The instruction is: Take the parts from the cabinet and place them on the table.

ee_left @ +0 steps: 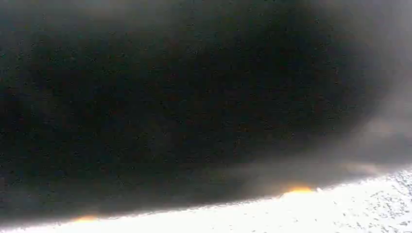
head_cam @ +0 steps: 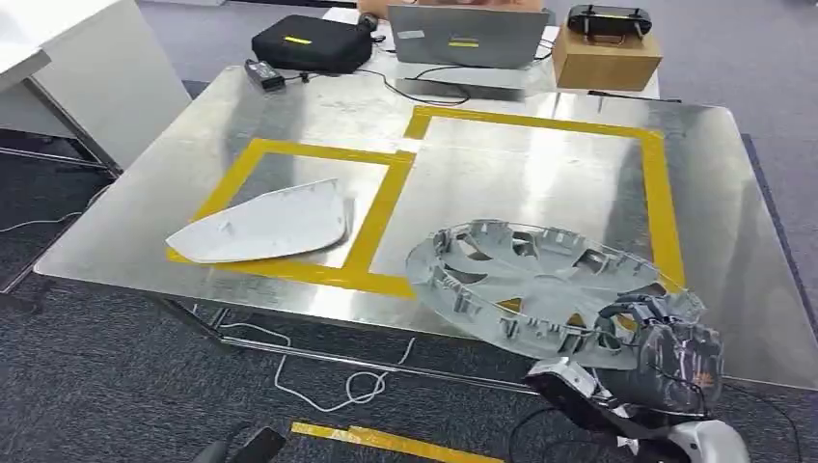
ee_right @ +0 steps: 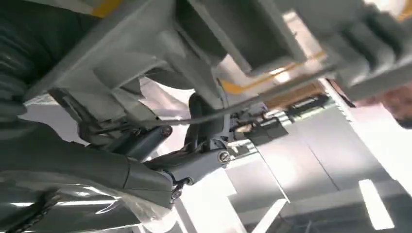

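Note:
A grey wheel cover (head_cam: pixel 535 280) lies inner side up on the metal table (head_cam: pixel 145 203), over the near edge of the large yellow-taped square. My right hand (head_cam: pixel 661 352) grips its near right rim from the table's front edge. In the right wrist view the cover's ribbed underside (ee_right: pixel 160 53) fills the space just above my dark fingers (ee_right: pixel 204 116), which hook onto it. A flat white panel part (head_cam: pixel 265 227) rests inside the smaller yellow-taped square on the left. The left wrist view is dark and blurred.
At the table's far edge stand a black bag (head_cam: pixel 309 40), a laptop (head_cam: pixel 468 39) with cables, and a cardboard box (head_cam: pixel 606 56) with a black controller on it. A white cabinet (head_cam: pixel 87 68) stands at the left. Cables lie on the floor under the table.

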Robot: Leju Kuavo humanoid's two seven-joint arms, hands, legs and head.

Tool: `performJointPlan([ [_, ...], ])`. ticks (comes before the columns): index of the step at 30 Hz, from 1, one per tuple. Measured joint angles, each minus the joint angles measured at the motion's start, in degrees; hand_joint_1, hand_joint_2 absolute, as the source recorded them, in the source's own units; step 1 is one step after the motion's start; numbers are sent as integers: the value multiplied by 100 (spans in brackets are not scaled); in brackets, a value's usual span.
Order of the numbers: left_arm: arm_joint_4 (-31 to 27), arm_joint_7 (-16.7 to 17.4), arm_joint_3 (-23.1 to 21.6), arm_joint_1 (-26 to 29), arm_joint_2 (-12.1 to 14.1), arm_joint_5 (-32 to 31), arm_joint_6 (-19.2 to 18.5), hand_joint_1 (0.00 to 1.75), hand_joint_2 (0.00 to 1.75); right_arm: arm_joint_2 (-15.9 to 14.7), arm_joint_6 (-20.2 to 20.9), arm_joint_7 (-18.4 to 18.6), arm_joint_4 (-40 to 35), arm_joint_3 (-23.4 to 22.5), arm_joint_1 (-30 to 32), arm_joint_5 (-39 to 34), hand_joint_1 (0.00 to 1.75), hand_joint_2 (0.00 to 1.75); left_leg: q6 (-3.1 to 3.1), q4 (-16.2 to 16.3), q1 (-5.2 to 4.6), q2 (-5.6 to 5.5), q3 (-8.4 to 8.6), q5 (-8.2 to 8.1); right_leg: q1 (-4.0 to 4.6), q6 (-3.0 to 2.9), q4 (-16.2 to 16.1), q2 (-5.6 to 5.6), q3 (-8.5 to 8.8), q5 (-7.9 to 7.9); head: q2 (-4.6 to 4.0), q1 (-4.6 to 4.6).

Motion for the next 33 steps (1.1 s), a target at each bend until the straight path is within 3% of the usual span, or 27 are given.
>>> performJointPlan([
  [4, 0, 7, 0, 7, 0, 2, -4, 0, 0, -40, 44, 18, 131, -11, -24, -7, 175, 175, 2, 0, 0, 0, 2, 2, 0, 2, 0, 1, 4, 2, -2, 0],
  [8, 0, 37, 0, 12, 2, 54, -20, 0, 0, -85, 356, 240, 345, -59, -79, 68, 175, 175, 3, 0, 0, 0, 4, 2, 0, 5, 0, 0, 6, 4, -2, -2],
  [18, 0, 199, -2, 105, 63, 85, 0, 0, 0, -94, 374, 409, 1167, -317, -490, 679, 175, 175, 4, 0, -1, 0, 6, 3, 0, 6, 0, 2, 11, 5, 0, -2],
  [24, 0, 262, -65, 101, 70, 70, -2, 0, 0, -77, 361, 391, 1471, -79, -957, 1320, 175, 175, 10, 0, 0, 2, 7, 7, 0, 6, 0, 2, 11, 5, -2, -2],
  [33, -2, 354, -90, 99, 68, 74, 182, 0, 0, -53, 301, 376, 1620, 262, -1223, 1495, 175, 175, 10, 0, 0, 1, 6, 7, 0, 6, 0, 1, 10, 5, 0, -2],
])
